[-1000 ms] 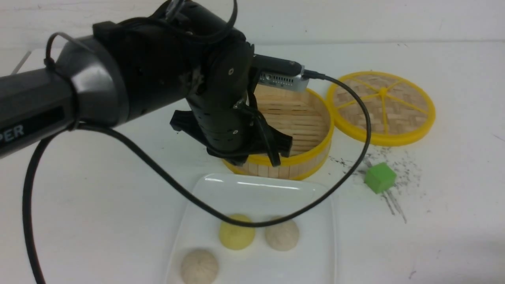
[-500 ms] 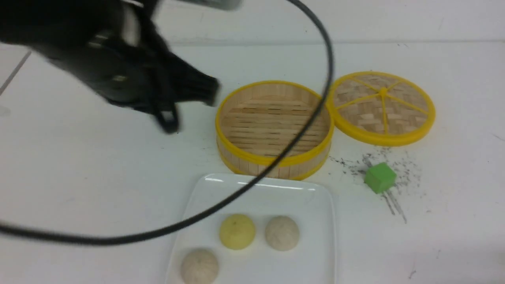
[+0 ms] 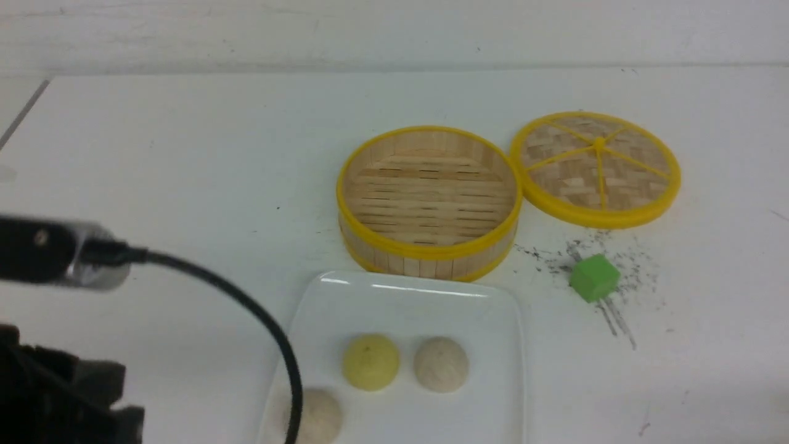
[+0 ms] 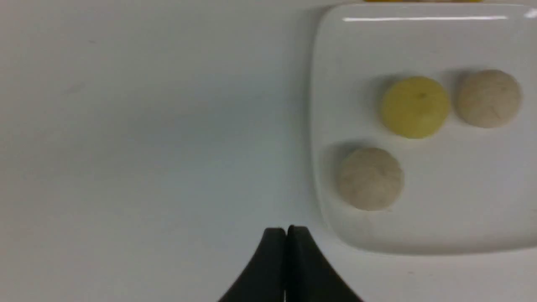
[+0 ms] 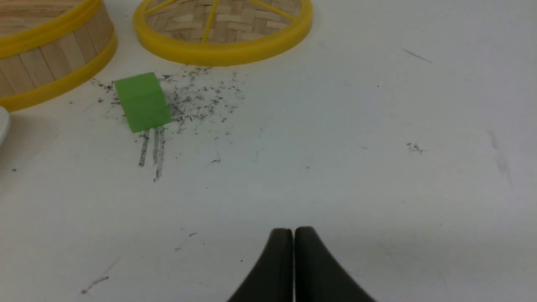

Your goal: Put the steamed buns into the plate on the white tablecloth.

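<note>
White tablecloth (image 3: 185, 160) holds the plate (image 3: 407, 296); three steamed buns (image 4: 415, 107) look soft, light; pinch their sides gently. Left end effector (image 4: 286, 230) and right end effector (image 5: 293, 231) are clenched, empty.

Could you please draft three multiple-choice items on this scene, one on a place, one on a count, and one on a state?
1. Where does the green cube lie?
A. inside the steamer basket
B. on the tablecloth, beside the woven lid
C. on the plate

2. How many steamed buns are on the plate?
A. two
B. three
C. four

3. How does the left gripper stand?
A. shut, holding nothing
B. wide open
C. shut on a bun

Answers:
1 B: the cube sits on the speckled tablecloth just nearer the robot than the woven lid.
2 B: one yellow and two beige buns.
3 A: the left wrist view shows its tips together over bare cloth.
</note>
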{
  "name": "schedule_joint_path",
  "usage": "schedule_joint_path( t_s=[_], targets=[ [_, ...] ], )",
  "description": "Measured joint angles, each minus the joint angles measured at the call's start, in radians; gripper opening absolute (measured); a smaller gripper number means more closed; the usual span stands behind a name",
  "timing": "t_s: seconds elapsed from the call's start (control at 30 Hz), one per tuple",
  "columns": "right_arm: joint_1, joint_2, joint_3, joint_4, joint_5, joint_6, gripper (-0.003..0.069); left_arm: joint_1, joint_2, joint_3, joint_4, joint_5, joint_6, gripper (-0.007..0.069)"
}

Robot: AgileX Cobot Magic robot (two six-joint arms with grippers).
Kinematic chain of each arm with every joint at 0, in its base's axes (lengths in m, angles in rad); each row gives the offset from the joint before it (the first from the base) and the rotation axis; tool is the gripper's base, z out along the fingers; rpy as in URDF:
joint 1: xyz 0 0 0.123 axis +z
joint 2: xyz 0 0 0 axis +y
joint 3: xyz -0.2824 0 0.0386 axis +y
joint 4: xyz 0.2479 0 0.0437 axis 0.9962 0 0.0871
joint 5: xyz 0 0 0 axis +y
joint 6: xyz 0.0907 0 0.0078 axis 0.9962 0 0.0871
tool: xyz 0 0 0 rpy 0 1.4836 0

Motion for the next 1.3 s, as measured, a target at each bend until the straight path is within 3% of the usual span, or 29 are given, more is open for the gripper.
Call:
schedule_joint_path(
  t_s=[0.17,0.73,0.93,1.03,1.3],
  targets=[
    [0.000,0.000,0.000,0.000,0.000,0.000,0.0030,0.000,-0.118,0.099,-0.024,-0.202,-0.004,0.0019],
    [0.000,0.000,0.000,0.000,0.000,0.000,0.0056,0.000,-0.151,0.109,0.067,-0.259,-0.005,0.0031],
    [0.000,0.000,0.000,0.000,0.000,0.000,0.0064,0.037,-0.182,0.204,0.053,-0.367,0.000,0.0034],
    [0.000,0.000,0.000,0.000,0.000,0.000,0.0069,0.134,-0.245,0.288,0.036,-0.415,0.027,0.0037],
    [0.000,0.000,0.000,0.000,0.000,0.000,0.0080,0.493,-0.509,0.545,-0.099,-0.449,0.252,0.0046]
  ],
)
